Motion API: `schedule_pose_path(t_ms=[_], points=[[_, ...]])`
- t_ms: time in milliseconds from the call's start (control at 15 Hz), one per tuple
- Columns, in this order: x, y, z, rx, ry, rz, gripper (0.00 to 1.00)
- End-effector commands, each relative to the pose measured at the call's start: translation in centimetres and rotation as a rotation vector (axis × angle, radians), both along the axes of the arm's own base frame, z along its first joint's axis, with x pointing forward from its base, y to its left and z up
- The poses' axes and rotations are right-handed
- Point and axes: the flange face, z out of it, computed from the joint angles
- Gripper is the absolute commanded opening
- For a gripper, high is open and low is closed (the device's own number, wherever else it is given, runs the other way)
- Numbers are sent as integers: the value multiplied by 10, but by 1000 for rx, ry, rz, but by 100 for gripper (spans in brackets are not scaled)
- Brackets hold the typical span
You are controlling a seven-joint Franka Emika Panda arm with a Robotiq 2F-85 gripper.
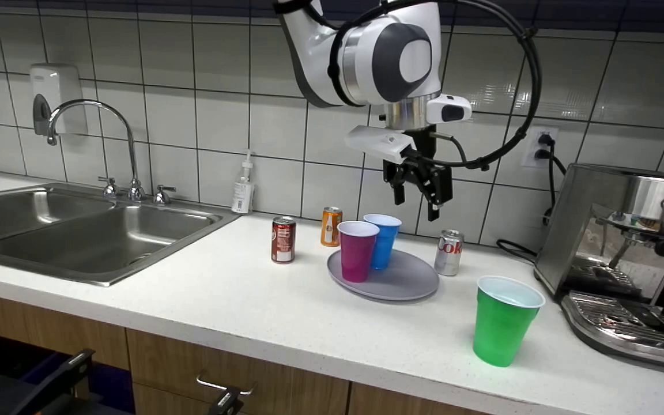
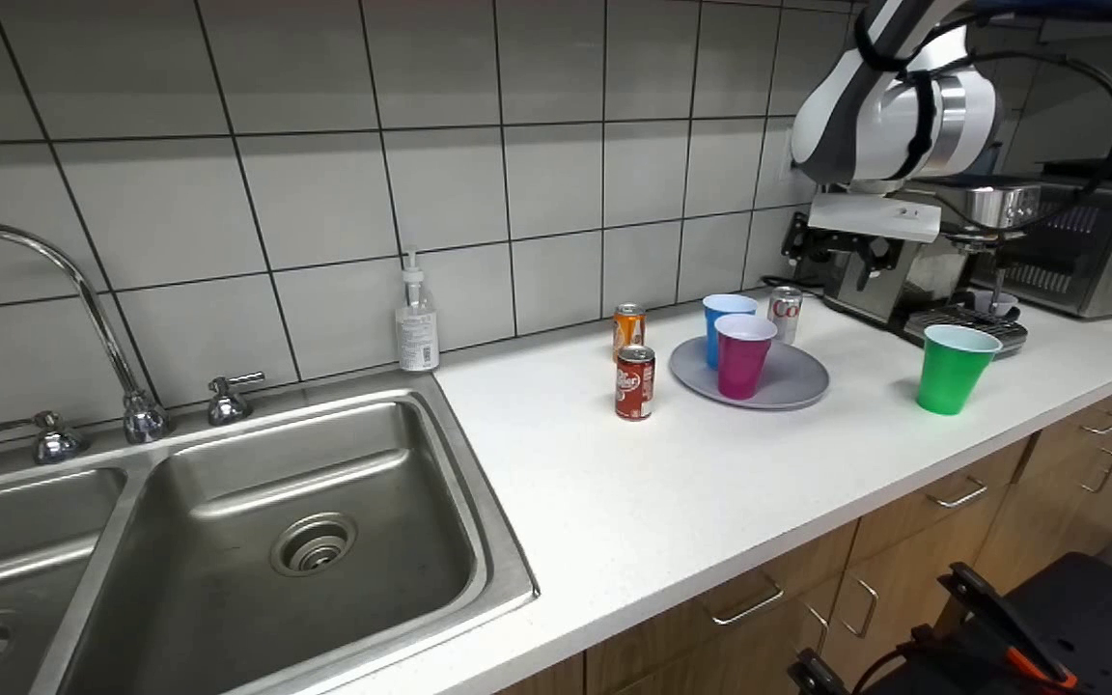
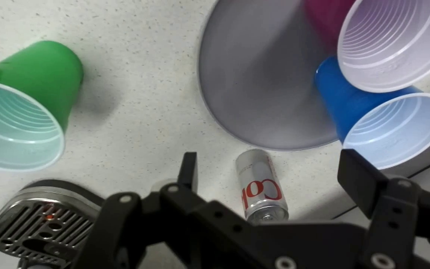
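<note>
Silver can (image 1: 449,253), spread tool (image 1: 417,208) higher; plate (image 1: 408,283) holding magenta cup (image 1: 356,255), blue cup (image 1: 387,241)

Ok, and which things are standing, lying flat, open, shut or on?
Gripper: open, holding nothing
Plate: lying flat
Purple cup: upright on the plate
Blue cup: upright on the plate
Green cup: upright on the counter
Silver can: upright
Red can: upright
Orange can: upright
Pump bottle: upright
Tap: no water running
Drawer: shut
Coffee machine: can't tell if it's on

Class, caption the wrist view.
Open black gripper above a white counter with silver metal can, round grey plate, green plastic cup.
</note>
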Motion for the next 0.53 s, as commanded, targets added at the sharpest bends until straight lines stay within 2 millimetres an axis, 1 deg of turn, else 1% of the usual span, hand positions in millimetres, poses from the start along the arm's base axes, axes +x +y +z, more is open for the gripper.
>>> schedule_pose_path(t_ms=[0,467], points=[[-23,-14,8,4,-26,-64,97],[-51,-50,1,1,-17,-171,97]])
